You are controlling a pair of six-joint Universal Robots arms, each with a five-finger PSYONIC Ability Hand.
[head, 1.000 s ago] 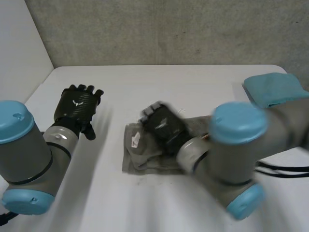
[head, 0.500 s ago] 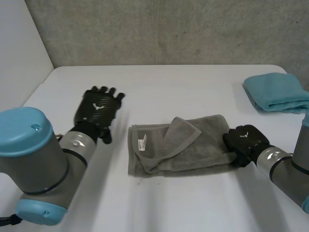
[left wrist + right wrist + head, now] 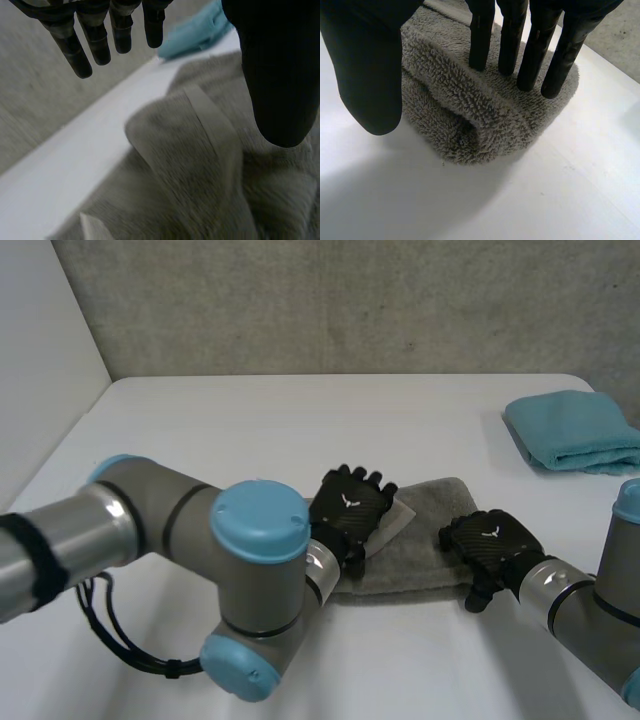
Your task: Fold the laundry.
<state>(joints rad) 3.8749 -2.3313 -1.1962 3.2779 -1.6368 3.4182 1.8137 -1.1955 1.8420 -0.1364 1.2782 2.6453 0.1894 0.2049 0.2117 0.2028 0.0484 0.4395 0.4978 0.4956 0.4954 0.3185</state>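
At the grey towel [image 3: 430, 530] lying crumpled mid-tabletop [image 3: 250, 430]: left hand [image 3: 350, 512] above its folded flap, right hand [image 3: 487, 540] down at its right end, both with fingers straight, thumbs apart.

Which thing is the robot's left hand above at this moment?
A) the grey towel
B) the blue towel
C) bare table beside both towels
A: the left hand is above the grey towel with straight fingers, while the blue towel lies apart near the table's far right corner.

Left hand [image 3: 350, 512] now over grey towel [image 3: 428, 542]
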